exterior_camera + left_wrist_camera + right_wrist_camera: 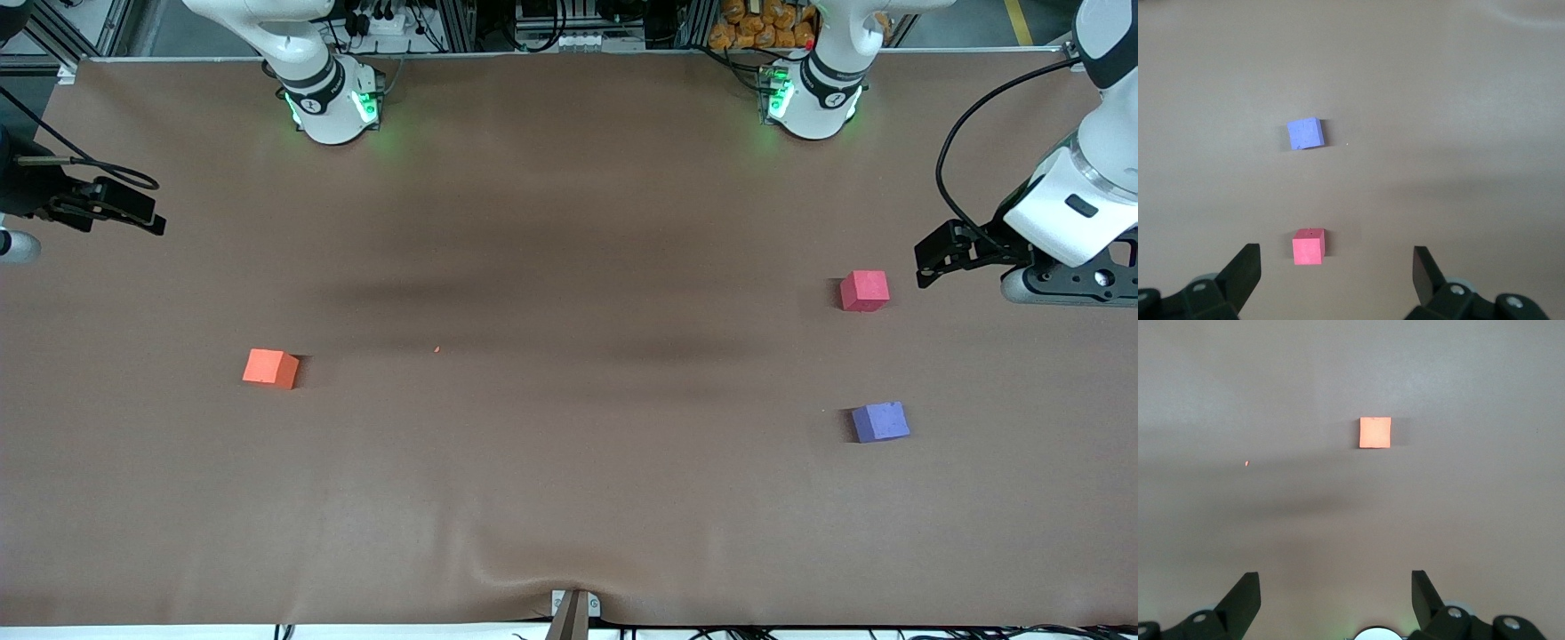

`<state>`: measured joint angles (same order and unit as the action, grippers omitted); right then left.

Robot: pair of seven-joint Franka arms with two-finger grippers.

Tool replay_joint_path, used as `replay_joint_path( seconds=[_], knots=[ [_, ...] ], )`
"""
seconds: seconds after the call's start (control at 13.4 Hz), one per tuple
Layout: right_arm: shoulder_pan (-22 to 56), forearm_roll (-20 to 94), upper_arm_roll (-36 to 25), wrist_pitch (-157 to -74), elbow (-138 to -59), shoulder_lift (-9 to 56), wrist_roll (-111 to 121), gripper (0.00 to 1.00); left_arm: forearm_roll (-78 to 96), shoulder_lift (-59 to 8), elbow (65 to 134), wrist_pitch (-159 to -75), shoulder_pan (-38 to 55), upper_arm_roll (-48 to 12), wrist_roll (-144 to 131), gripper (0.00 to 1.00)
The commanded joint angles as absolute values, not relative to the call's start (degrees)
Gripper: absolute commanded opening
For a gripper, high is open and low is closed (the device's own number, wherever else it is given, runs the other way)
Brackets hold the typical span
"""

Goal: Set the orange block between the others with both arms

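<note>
Right gripper (1335, 587) hangs open over the table's right-arm end; left gripper (1337, 263), open, waits by the pink (864, 290) and purple (880, 421) cubes. Orange block (270, 367) sits untouched — descend squarely over it, jaws straddling flat faces.

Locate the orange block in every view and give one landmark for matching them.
Front view: orange block on the table toward the right arm's end.
Left wrist view: not in it.
Right wrist view: orange block on bare table, ahead of the open right gripper.
Shared landmark: tiny orange speck.
</note>
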<state>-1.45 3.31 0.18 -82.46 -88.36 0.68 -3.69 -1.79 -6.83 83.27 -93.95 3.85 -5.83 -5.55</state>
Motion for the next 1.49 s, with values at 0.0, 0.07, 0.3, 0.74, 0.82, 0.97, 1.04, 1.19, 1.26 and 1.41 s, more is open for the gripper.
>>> replay_joint_path(
  seconds=[0.0, 0.07, 0.3, 0.74, 0.82, 0.97, 1.04, 1.19, 1.26, 1.41],
  knots=[
    [-1.3, 3.8, -0.1, -82.7, -88.6, 0.5, -3.1, 1.00, -1.0, -6.9, 83.0, -94.4, 3.2, -6.0, -4.0, 1.00],
    [-1.3, 3.7, -0.1, -82.7, -88.6, 0.5, -3.1, 1.00, -1.1, -6.9, 83.0, -94.5, 3.2, -5.9, -4.0, 1.00],
    [-1.4, 3.6, -0.1, -82.4, -88.6, 0.4, -3.1, 1.00, -1.3, -6.9, 83.0, -94.5, 3.5, -5.9, -4.0, 1.00],
    [-1.1, 2.5, -0.1, -82.6, -88.6, 0.6, -3.1, 1.00, -1.1, -7.1, 83.0, -95.0, 3.5, -6.0, -4.0, 1.00],
    [-1.1, 2.5, -0.1, -82.7, -88.6, 0.7, -3.1, 1.00, -1.1, -7.2, 83.0, -95.1, 3.8, -6.0, -4.1, 1.00],
    [-1.2, 2.5, -0.1, -82.9, -88.6, 1.2, -3.1, 1.00, -1.3, -7.1, 82.9, -95.1, 4.0, -6.0, -4.4, 1.00],
    [-1.6, 2.5, -0.1, -83.0, -88.5, 1.8, -3.1, 1.00, -1.2, -7.1, 82.9, -95.2, 4.1, -6.0, -4.5, 1.00],
    [-2.5, 2.5, -0.1, -83.8, -88.6, 4.1, -3.1, 1.00, -1.4, -7.3, 82.9, -95.3, 4.2, -6.0, -4.6, 1.00],
    [-2.7, 2.3, -0.1, -84.1, -88.6, 5.4, -3.1, 1.00, -1.4, -7.3, 82.9, -95.8, 4.0, -6.0, -4.6, 1.00],
    [-2.7, 0.5, -0.1, -84.2, -88.6, 7.5, -3.7, 1.00, -1.7, -7.3, 82.9, -96.3, 3.9, -6.0, -4.6, 1.00]
  ],
)
